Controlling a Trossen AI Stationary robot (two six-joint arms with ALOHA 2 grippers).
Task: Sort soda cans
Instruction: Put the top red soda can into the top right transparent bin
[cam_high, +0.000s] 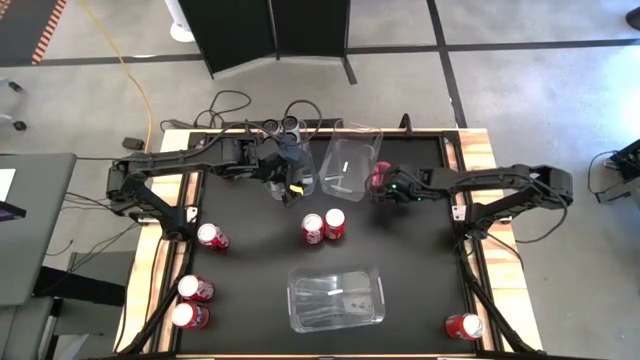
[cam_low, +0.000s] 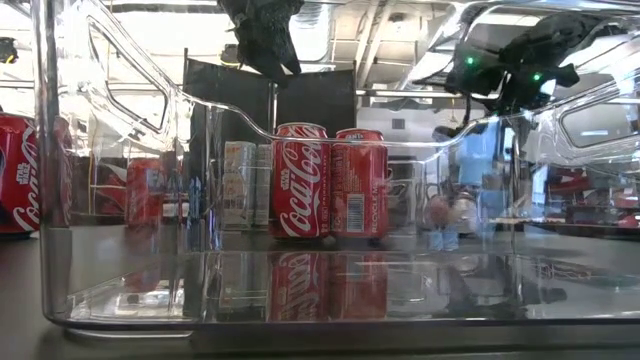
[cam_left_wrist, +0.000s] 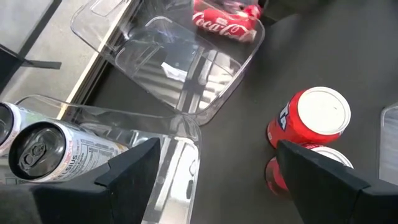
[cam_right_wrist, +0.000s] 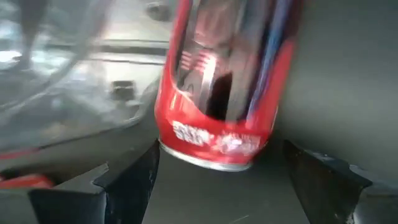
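Observation:
A red soda can (cam_right_wrist: 217, 93) lies tilted at the right end of a clear bin (cam_high: 345, 160), also seen in the left wrist view as the red can (cam_left_wrist: 224, 23). My right gripper (cam_high: 384, 190) is open. Its fingers (cam_right_wrist: 134, 177) stand on either side of the can's silver-rimmed end (cam_right_wrist: 211, 162), and no touch shows. My left gripper (cam_left_wrist: 217, 149) is open and holds nothing. It hovers over a second clear bin (cam_left_wrist: 124, 115), where silver cans (cam_left_wrist: 43, 152) stand. Two red cans (cam_high: 324, 226) stand upright mid-table.
A third clear bin (cam_high: 337, 298) sits near the front edge and fills the low view (cam_low: 100, 150). Red cans stand at the left (cam_high: 212, 237), (cam_high: 195, 288), (cam_high: 188, 316) and at the front right (cam_high: 463, 326). Bare black mat lies between them.

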